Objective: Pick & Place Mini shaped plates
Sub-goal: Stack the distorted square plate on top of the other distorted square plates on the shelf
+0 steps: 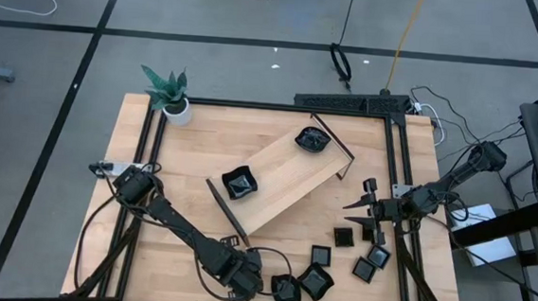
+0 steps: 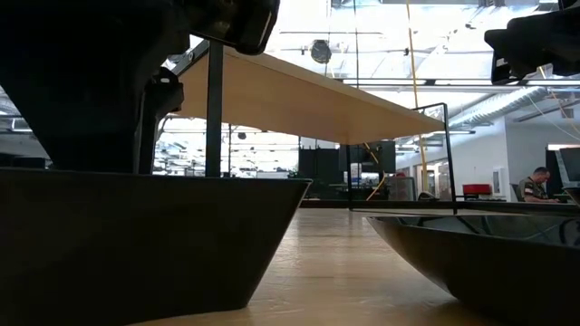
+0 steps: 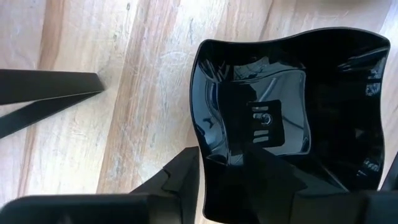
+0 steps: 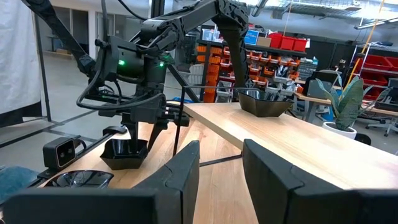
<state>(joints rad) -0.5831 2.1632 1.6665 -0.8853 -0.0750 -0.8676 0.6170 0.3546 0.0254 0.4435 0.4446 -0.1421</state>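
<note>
Left wrist view shows the left gripper (image 3: 221, 171) straddling the near rim of a glossy black wavy-edged mini plate (image 3: 289, 112), one finger (image 3: 180, 180) outside on the bare wood, the other inside the bowl; the jaws are still closing on the rim. That dish lies at the near edge of the pale wooden table (image 1: 204, 127), directly under the gripper (image 1: 258, 284) and close to another black dish (image 1: 317, 283) just to its right. Up and away to the far side looks like the coming move, toward the long pale wooden tray with black end rails (image 1: 281, 185), which runs diagonally from near left to far right. Its near rail (image 1: 227, 211) stands between the gripper and the tray bed. Two black dishes (image 1: 239, 182) already sit on the tray, one at each end. Four more small dishes (image 1: 372, 269) wait near right, beside the right gripper (image 1: 365, 207), which hovers with fingers spread, holding nothing. A potted green plant (image 1: 169, 91) stands far left.
</note>
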